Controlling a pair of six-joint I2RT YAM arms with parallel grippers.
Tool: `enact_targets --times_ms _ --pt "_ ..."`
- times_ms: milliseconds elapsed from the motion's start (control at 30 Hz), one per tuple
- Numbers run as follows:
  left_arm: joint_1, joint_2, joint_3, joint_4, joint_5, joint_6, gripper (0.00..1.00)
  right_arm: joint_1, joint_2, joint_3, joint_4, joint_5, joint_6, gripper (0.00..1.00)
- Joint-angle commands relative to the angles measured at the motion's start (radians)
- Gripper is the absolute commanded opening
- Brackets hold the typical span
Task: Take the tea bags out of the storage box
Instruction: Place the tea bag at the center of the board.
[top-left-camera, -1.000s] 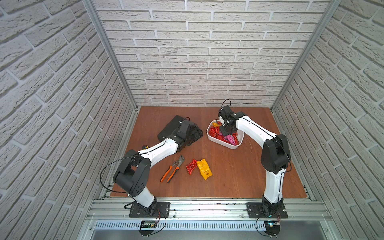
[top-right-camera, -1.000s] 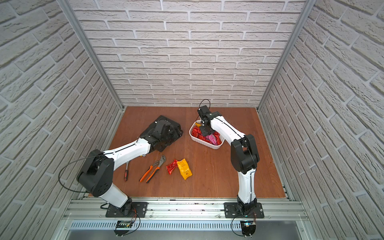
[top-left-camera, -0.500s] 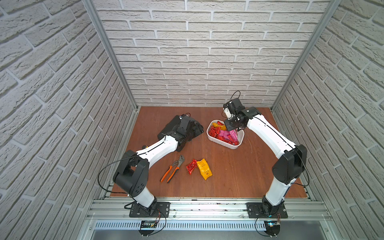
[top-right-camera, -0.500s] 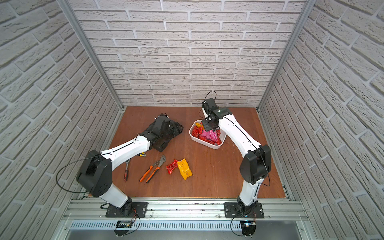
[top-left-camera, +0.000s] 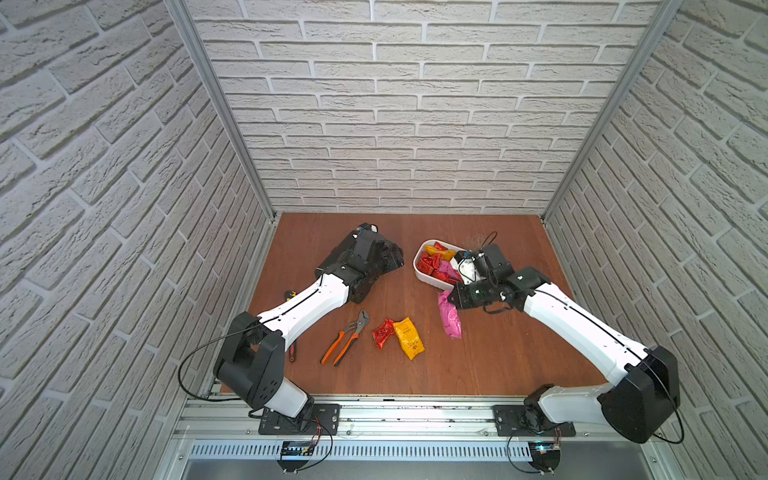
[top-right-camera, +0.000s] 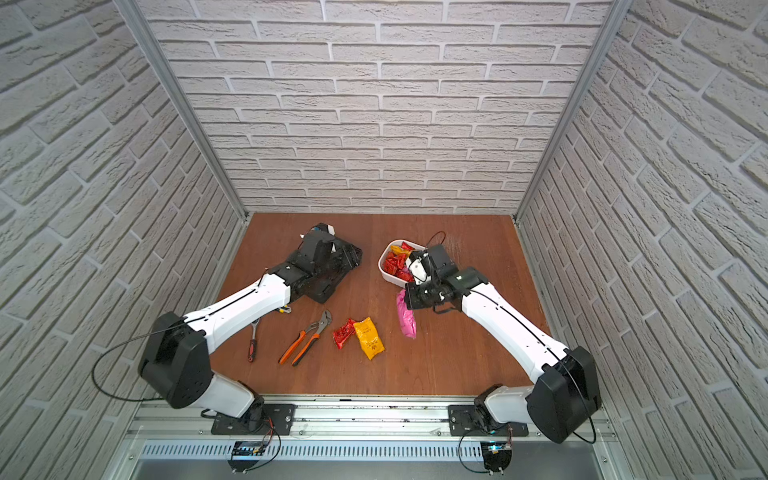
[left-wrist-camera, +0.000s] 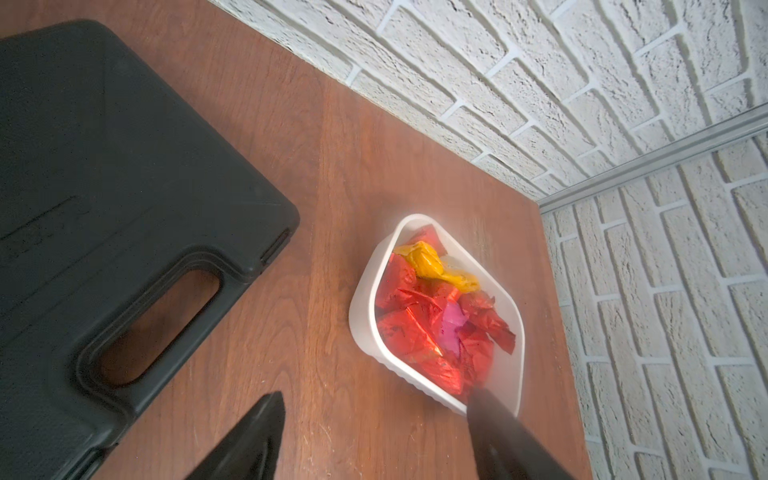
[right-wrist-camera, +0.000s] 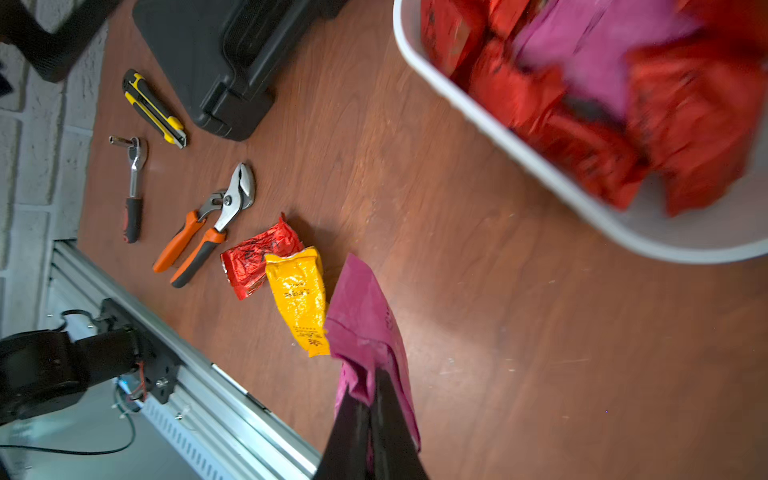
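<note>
My right gripper (top-left-camera: 451, 297) has left the box (top-left-camera: 424, 279) and now clamps a pink tea bag (top-left-camera: 450, 322), which hangs from its tips. My left gripper (left-wrist-camera: 374, 405) stays spread apart.

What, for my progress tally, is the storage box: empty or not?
Not empty: red, yellow and pink tea bags lie inside the storage box.

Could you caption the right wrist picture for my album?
Right gripper shut on a pink tea bag outside the white storage box, pliers and a yellow sachet beyond.
</note>
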Motion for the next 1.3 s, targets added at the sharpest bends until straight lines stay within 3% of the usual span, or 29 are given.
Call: enact_targets --times_ms 0,133,600,700,1000,1267 --pt "0.005 -0.048 -0.040 0.002 -0.012 0.020 0.74 0.040 -0.014 -0.107 0.236 -0.076 0.166 0.03" --pt "0.000 -0.092 -0.087 0.000 -0.016 0.000 0.74 0.060 0.023 -0.208 0.385 -0.066 0.238 0.03" --pt "-0.017 -0.210 -0.179 -0.005 -0.045 -0.020 0.75 0.070 0.188 -0.325 0.622 -0.099 0.274 0.04" --pt "-0.026 -0.216 -0.180 0.002 -0.050 -0.010 0.75 0.074 0.192 -0.319 0.599 -0.075 0.253 0.11" --pt "-0.051 -0.177 -0.139 0.016 -0.047 0.050 0.75 0.077 0.070 -0.258 0.383 0.033 0.127 0.54" --pt "-0.090 -0.058 -0.012 -0.017 -0.035 0.213 0.75 0.031 -0.098 -0.102 0.103 0.180 -0.007 0.61"
